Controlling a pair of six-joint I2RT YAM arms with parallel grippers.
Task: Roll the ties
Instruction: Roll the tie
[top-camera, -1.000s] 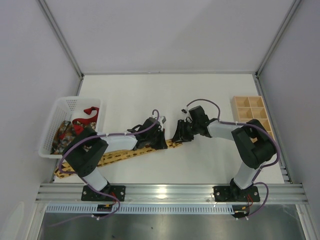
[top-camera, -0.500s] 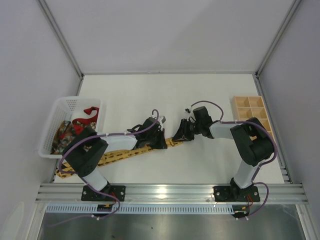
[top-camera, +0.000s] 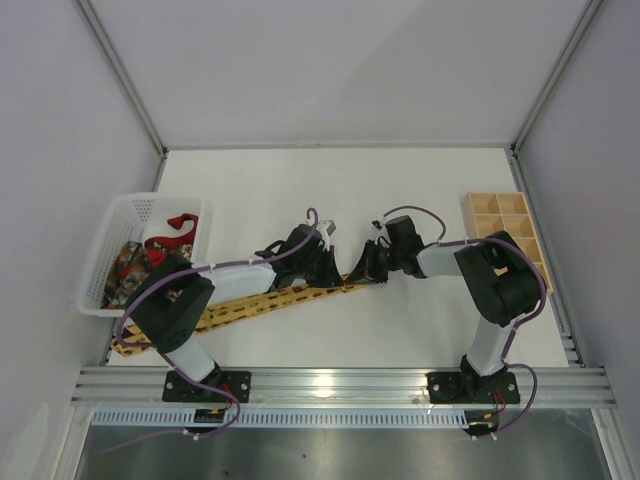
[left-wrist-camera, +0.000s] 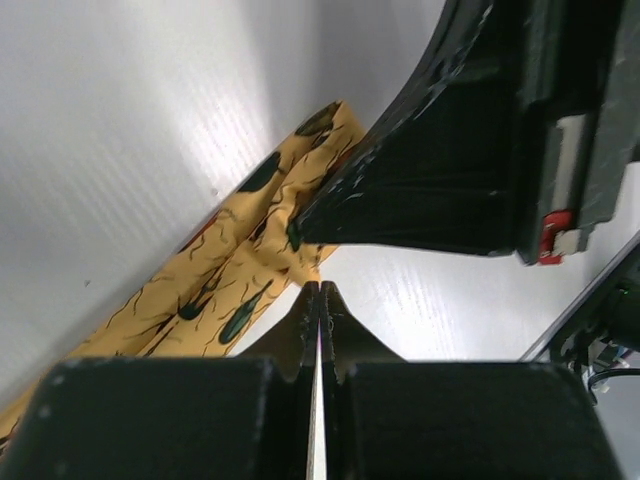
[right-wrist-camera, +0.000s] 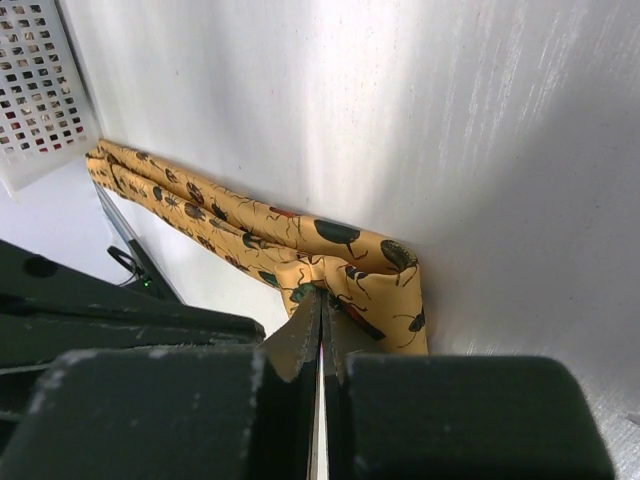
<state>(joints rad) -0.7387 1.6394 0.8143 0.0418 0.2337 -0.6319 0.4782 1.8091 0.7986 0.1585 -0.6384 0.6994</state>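
Note:
The yellow tie (top-camera: 240, 308) with dark beetle marks lies diagonally across the table's front, from the lower left to the middle. Its right end is folded over. My right gripper (top-camera: 364, 274) is shut on that folded end (right-wrist-camera: 345, 270). My left gripper (top-camera: 326, 274) is shut just left of it, its tips (left-wrist-camera: 318, 287) touching the edge of the yellow tie (left-wrist-camera: 230, 290). The right gripper's black body (left-wrist-camera: 470, 180) looms close above in the left wrist view. The red tie (top-camera: 178, 225) and the dark patterned tie (top-camera: 128, 265) lie in the white basket (top-camera: 112, 214).
The white basket stands at the left edge and also shows in the right wrist view (right-wrist-camera: 40, 90). A wooden compartment box (top-camera: 505, 225) stands at the right edge. Purple cables loop over both arms. The aluminium rail runs along the near edge.
My left gripper has drawn back and up a little from the tie. My right gripper has closed on the folded end.

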